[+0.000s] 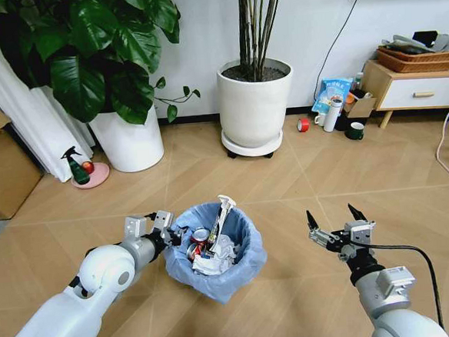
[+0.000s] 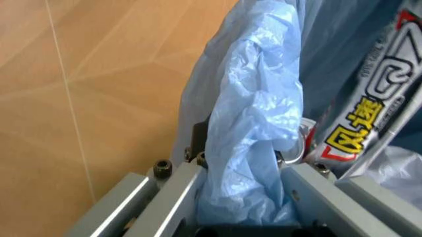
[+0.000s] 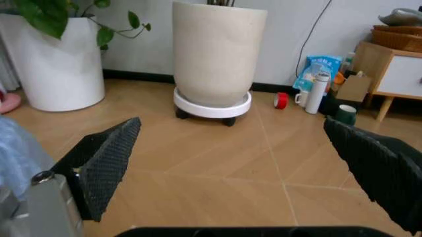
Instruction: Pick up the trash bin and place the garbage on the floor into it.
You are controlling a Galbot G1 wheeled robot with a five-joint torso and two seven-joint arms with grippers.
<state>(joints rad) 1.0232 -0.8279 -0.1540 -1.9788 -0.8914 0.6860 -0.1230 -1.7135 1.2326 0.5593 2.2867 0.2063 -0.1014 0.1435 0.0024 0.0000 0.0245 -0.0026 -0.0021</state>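
Low in the centre of the head view, the trash bin [image 1: 215,250] is held up off the floor [image 1: 302,178], already holding the garbage [image 1: 210,243]. The left gripper [image 1: 167,236] has its jaws clamped on the bag-lined rim; the right gripper [image 1: 336,226] hangs beside it, jaws spread, empty. Collection looks finished, though floor nearer the robot may be hidden; next comes a check for stray litter.

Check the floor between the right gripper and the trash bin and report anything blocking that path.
Nothing visible blocks it. The right gripper hangs open beside the trash bin, with bare floor between them. The left gripper is clamped on the bin's bagged rim on the opposite side, and the garbage already sits inside.
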